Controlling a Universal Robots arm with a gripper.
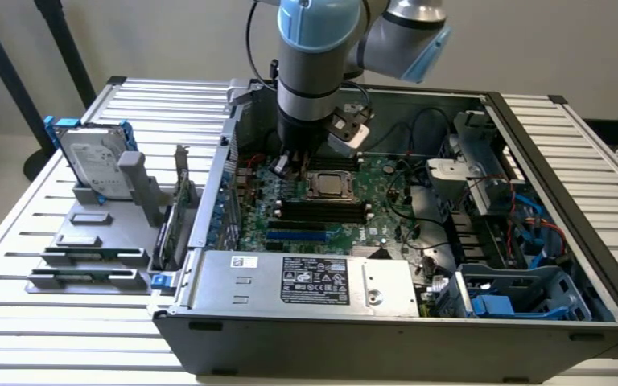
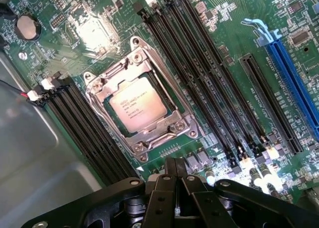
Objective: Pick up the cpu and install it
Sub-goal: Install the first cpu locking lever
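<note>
Wrist view: the cpu [image 2: 138,104], silver top printed with small text, lies flat inside the metal socket frame [image 2: 142,101] on the green motherboard [image 2: 234,34], with nothing gripping it. Black memory slots [image 2: 199,73] run along both sides of the socket, and a blue expansion slot [image 2: 294,83] sits farther out (with a round coin battery [image 2: 27,27] at the opposite corner). The gripper [image 2: 175,169] hangs just above the board beside the socket, its black fingers pressed together and empty.

In the exterior view, the gripper [image 1: 295,165] reaches down into the open computer case [image 1: 395,330], close to the cpu [image 1: 331,185] on the exterior view's left of it. A silver power supply [image 1: 309,281] lies across the case front. On the slatted desk [image 1: 30,322], a hard drive [image 1: 92,161] in a blue frame stands upright in a grey holder [image 1: 89,241].
</note>
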